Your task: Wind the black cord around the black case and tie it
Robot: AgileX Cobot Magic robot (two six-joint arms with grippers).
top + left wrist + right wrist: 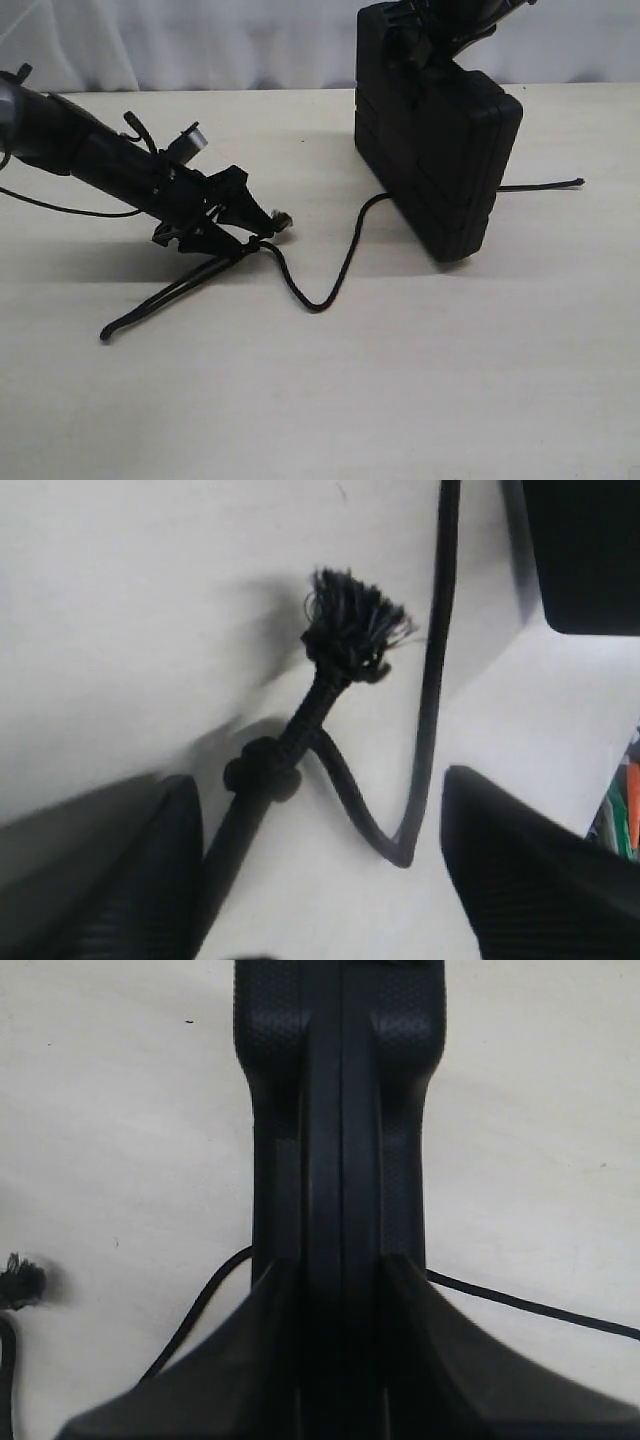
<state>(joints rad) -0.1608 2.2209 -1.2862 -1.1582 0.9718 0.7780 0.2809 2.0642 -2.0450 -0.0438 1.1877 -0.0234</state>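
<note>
We record the black cord (432,680) as braided, the black case (440,150) as pebble-textured, and the tabletop (450,380) as plain cream.

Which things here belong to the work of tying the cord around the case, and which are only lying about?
For the job:
- black cord, lying on the table
- black case
- left hand, open over the cord
- right hand, shut on the case

Not part of the job, only surroundings:
- table
- white curtain behind it
</note>
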